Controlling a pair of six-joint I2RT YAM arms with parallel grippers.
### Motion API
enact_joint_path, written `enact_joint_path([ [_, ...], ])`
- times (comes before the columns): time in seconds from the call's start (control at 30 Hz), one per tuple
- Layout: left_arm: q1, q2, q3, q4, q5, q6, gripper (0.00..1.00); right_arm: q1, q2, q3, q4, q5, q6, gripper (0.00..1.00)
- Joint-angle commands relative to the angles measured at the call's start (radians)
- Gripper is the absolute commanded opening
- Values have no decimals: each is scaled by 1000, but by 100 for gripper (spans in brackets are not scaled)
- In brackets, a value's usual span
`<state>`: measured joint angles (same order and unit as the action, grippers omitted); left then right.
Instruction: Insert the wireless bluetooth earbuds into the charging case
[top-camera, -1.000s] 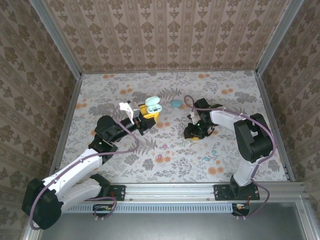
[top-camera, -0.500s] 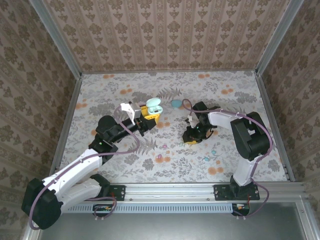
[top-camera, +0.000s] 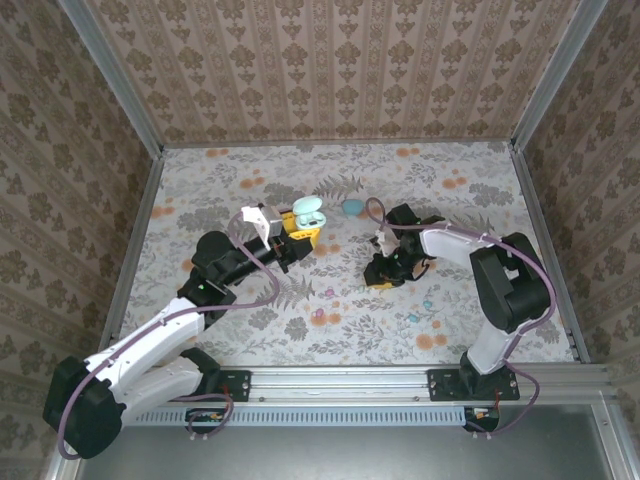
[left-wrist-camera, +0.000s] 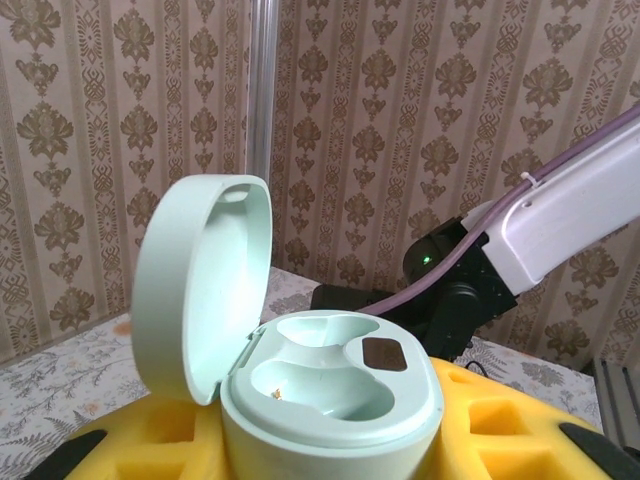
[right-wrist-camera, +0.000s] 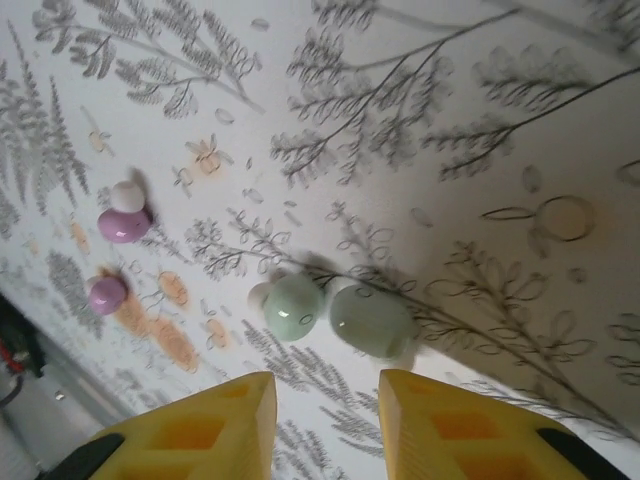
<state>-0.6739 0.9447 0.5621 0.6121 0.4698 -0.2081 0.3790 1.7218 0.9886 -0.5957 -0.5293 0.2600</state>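
My left gripper (top-camera: 300, 224) is shut on an open mint charging case (left-wrist-camera: 330, 395), raised above the cloth. Yellow pads (left-wrist-camera: 520, 430) press both its sides. The lid (left-wrist-camera: 195, 280) stands up on the left and both wells are empty. Two pale green earbuds (right-wrist-camera: 292, 306) (right-wrist-camera: 370, 320) lie side by side on the cloth, just ahead of my right gripper (right-wrist-camera: 325, 385). That gripper is open, its yellow fingertips (right-wrist-camera: 440, 410) apart with nothing between them. Two pink earbuds (right-wrist-camera: 125, 218) (right-wrist-camera: 105, 293) lie further left. From above, my right gripper (top-camera: 384, 270) hangs low over the middle of the cloth.
A second, cyan pebble-shaped case (top-camera: 352, 207) lies shut on the flowered cloth (top-camera: 450, 190) behind the two grippers. Small cyan bits (top-camera: 420, 310) lie near the right arm. Patterned walls and metal rails (top-camera: 135, 230) enclose the table.
My right gripper has shifted slightly nearer over the cloth. The left arm and the case have not moved.
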Motion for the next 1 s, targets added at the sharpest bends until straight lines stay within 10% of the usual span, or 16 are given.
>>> enact_joint_path([
  [0.0,-7,-31,22,-9,-6,23,33,5,-22,27,-20,127,-24,37],
  [0.97,-6,-87,15,-67,-59,77,33,93,-51,91,-87,161,-102,33],
])
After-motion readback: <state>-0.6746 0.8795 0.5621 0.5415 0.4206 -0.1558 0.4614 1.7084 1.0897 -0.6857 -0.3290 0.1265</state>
